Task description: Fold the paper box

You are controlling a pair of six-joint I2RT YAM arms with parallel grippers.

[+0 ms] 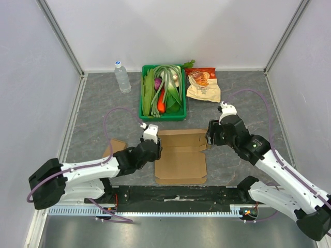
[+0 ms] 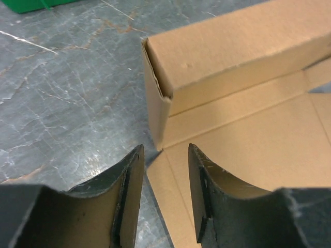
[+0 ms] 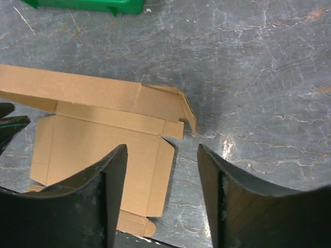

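Though unclear overhead, left wrist shows paper box (image 2: 232, 51) corner upright.

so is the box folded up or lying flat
Partly folded: the box has its far wall standing up, while the rest lies flat on the table.

Surface: grey marbled table (image 1: 248, 93).
Back left: clear water bottle (image 1: 122, 76), standing upright.
Back middle: green crate (image 1: 163, 117).
Back right: snack bags (image 1: 203, 85), lying flat.
Front middle: part-folded cardboard box (image 1: 181, 160).
Front left: small cardboard piece (image 1: 118, 146).
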